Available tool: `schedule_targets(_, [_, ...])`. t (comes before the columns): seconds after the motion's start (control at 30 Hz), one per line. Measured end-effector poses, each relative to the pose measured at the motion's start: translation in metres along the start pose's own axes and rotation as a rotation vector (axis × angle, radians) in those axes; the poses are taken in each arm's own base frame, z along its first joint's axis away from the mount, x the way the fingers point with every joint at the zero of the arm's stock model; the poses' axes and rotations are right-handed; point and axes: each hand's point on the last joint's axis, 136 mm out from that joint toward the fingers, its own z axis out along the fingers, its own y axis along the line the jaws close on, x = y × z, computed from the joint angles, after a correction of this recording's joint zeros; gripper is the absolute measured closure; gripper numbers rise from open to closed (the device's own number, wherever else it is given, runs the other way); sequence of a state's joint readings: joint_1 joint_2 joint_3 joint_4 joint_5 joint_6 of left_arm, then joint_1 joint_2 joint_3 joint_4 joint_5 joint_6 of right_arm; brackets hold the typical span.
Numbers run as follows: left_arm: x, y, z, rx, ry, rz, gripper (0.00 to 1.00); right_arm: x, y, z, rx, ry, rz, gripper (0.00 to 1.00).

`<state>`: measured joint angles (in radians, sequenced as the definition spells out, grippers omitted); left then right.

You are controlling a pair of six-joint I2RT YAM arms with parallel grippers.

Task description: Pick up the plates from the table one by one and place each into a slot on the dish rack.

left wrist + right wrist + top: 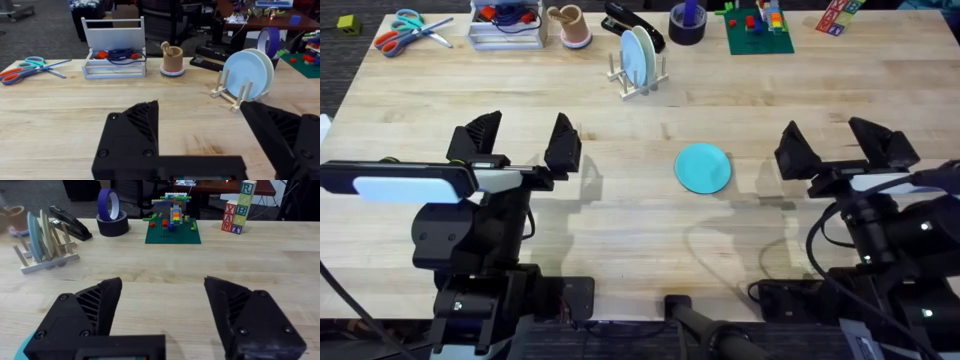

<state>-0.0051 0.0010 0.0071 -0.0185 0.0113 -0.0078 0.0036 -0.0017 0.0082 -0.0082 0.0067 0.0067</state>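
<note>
A turquoise plate (703, 168) lies flat on the desk (620, 215), face up, between the 2 arms and nearer the right one; being round, it has no long axis; the dish rack (637, 80) stands farther back near the desk's far edge, with 2 plates (638, 54) on edge in its slots, their faces upright and turned roughly toward the arms; the left jaws (525, 140) stand wide open over bare wood, holding nothing and touching nothing; the right jaws (840, 145) are likewise spread wide and empty, just right of the flat plate and apart from it; the left wrist view shows the racked plates' (249, 74) pale blue and cream-white faces leaning against the dowels, with a blue tape roll (269, 41) behind; the right wrist view shows the rack (46, 247) edge-on, so the 2 plates appear as thin slivers, and a sliver of turquoise rim (22, 350) beside its own jaws.
</note>
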Motion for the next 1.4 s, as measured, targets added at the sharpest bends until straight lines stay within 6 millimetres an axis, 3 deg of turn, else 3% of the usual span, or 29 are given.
schedule_targets(0.17, [-0.003, 0.000, 0.000, 0.000, -0.011, 0.000, 0.008, 0.000, 0.000, 0.000, 0.000, 0.001, 0.000, 0.007])
schedule_targets(0.37, [-0.019, 0.000, -0.001, 0.000, -0.078, 0.001, 0.007, -0.002, 0.000, 0.000, 0.000, -0.009, 0.000, 0.007])
schedule_targets(0.63, [-0.025, 0.000, -0.002, 0.000, -0.079, -0.008, 0.007, -0.050, 0.000, -0.005, -0.001, -0.203, -0.005, 0.007])
schedule_targets(0.77, [-0.052, 0.000, -0.010, 0.001, -0.099, -0.010, 0.007, -0.058, 0.001, -0.008, -0.001, -0.220, -0.006, 0.007])
schedule_targets(0.93, [-0.092, -0.001, -0.025, 0.001, -0.125, -0.010, 0.007, -0.097, 0.001, -0.021, -0.002, -0.298, -0.008, 0.008])
schedule_targets(1.07, [-0.107, -0.001, -0.031, 0.000, -0.057, -0.012, 0.007, -0.118, 0.002, -0.029, -0.002, -0.286, -0.008, 0.008])
schedule_targets(1.4, [-0.103, -0.001, -0.026, -0.006, 0.353, -0.017, 0.007, -0.121, 0.002, -0.036, -0.001, 0.045, 0.001, 0.007])
